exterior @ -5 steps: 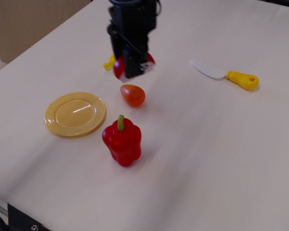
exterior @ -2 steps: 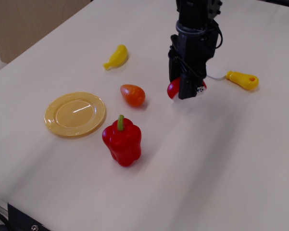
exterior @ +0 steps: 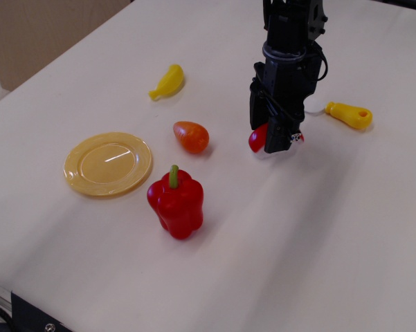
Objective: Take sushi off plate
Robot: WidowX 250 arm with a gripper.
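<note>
The sushi (exterior: pixel 258 140), glossy red top over a white base, is held between the fingers of my black gripper (exterior: pixel 275 141) right of centre, at or just above the table; whether it touches the surface I cannot tell. The gripper is shut on it and hides most of it. The yellow plate (exterior: pixel 108 164) lies empty at the left, well apart from the gripper.
A red bell pepper (exterior: pixel 176 203) with a green stem stands in front of the plate's right side. An orange-red egg-shaped toy (exterior: pixel 191 137) lies between plate and gripper. A yellow banana toy (exterior: pixel 167 81) is at the back. A yellow-handled knife (exterior: pixel 348 115) lies right of the arm.
My gripper carried the sushi from the back centre, near the banana, to the right and then lowered it toward the table. The plate, pepper and egg toy have not moved.
</note>
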